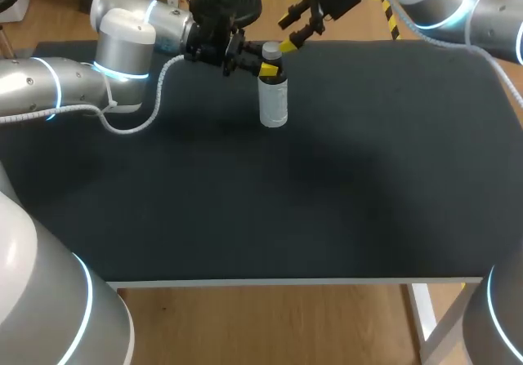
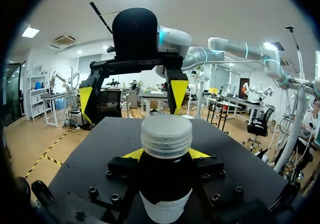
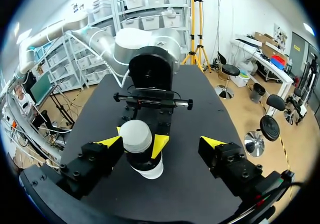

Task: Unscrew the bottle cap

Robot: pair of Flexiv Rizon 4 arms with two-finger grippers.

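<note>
Black tabletop (image 1: 343, 202), matte, seen from above and behind. One bottle (image 1: 274, 104) stands upright on it, toward the far edge, roughly mid-width. Body is dark, glass or plastic, cannot tell which; contents not visible through it. White label (image 1: 274, 110) wraps the lower body; whatever print it carries is too small to read. Its cap (image 1: 272, 51) is pale, whitish, ribbed round the side in the left wrist view, and sits level on the neck. Just under the cap the left hand (image 1: 268, 71) pinches the bottle: in the left wrist view a yellow tip shows on each side of the shoulder, both against the dark body, with the cap standing clear above them. Over the far side of the bottle hangs the right hand (image 1: 296, 30), fingers spread wide. In the right wrist view the cap sits between those fingers but off-centre, close beside one yellow tip and well apart from the other; whether the near tip touches it cannot be told. Head view puts one yellow right fingertip (image 1: 288, 45) just beside the cap. From the left, along the far edge, comes the left arm (image 1: 122, 46), a white cable (image 1: 154, 108) looping from it down onto the tabletop. From the far right corner comes the right arm (image 1: 445, 2).
</note>
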